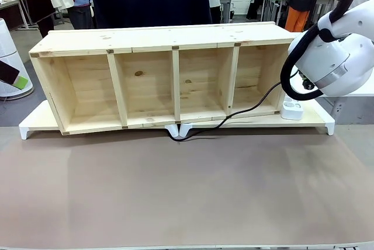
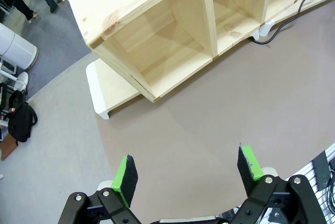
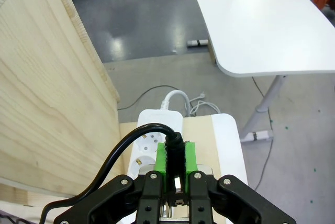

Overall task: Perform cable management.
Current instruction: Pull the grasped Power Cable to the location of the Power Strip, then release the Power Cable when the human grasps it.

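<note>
I have the right gripper [image 3: 176, 162] pressed tight on the black plug [image 3: 174, 148] of the cable [image 1: 245, 111], the green pads pinching it from both sides, and the plug hangs just above the white power strip [image 3: 157, 135] that lies at the right end of the low white shelf board [image 1: 318, 118], beside the end wall of the wooden shelf [image 1: 169, 77]. What matters for the next move, as I judge it, is that the plug's prongs point back toward the palm, not toward the strip's sockets, which sit directly below and a little to one side, so lining plug to socket is the fine part. From the plug the cable arcs away, hangs across in front of the rightmost compartment and drops down, ending in a loose loop on the brown table [image 1: 187, 191] near the white feet at the middle. The four compartments are bare wood. The left gripper [image 2: 188, 174] is spread wide and holds nothing, hovering over bare table off the shelf's left end, well apart from the cable, so the right arm is plainly the nearer one.
</note>
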`<state>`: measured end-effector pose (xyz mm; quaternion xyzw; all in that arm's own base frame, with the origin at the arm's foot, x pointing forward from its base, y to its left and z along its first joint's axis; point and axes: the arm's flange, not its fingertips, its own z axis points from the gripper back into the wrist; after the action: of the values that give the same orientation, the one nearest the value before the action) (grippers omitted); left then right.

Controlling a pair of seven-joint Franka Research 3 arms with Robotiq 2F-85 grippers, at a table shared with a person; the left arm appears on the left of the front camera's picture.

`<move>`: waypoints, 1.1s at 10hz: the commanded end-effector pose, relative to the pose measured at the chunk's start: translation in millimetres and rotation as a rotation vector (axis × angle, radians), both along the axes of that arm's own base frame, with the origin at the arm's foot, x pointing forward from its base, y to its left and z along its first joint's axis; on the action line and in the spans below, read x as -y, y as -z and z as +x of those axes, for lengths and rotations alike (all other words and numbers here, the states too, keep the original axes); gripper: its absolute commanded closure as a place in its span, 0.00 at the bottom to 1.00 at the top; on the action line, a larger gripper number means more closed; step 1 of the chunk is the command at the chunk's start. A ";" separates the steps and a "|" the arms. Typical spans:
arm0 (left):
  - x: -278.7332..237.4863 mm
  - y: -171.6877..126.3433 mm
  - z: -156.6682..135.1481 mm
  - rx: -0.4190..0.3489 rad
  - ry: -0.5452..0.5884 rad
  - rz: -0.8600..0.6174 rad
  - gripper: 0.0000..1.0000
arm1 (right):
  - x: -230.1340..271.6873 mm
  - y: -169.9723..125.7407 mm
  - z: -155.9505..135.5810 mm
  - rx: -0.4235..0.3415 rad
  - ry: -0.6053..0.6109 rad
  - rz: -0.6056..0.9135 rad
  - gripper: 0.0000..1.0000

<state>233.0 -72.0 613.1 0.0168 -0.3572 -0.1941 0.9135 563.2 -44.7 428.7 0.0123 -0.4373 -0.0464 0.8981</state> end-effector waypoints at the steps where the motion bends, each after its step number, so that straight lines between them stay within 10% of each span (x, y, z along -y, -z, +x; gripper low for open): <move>1: -0.3 -0.2 0.0 -0.001 0.000 -0.007 0.00 | 0.9 -1.9 -0.3 0.007 0.005 -0.004 0.84; 11: -0.3 -0.2 0.0 -0.001 0.000 -0.007 0.00 | 0.9 -1.9 -0.3 0.007 0.005 -0.004 0.84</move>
<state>233.0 -72.0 613.1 0.0168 -0.3572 -0.1941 0.9135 563.2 -44.7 428.8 0.0123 -0.4373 -0.0464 0.8981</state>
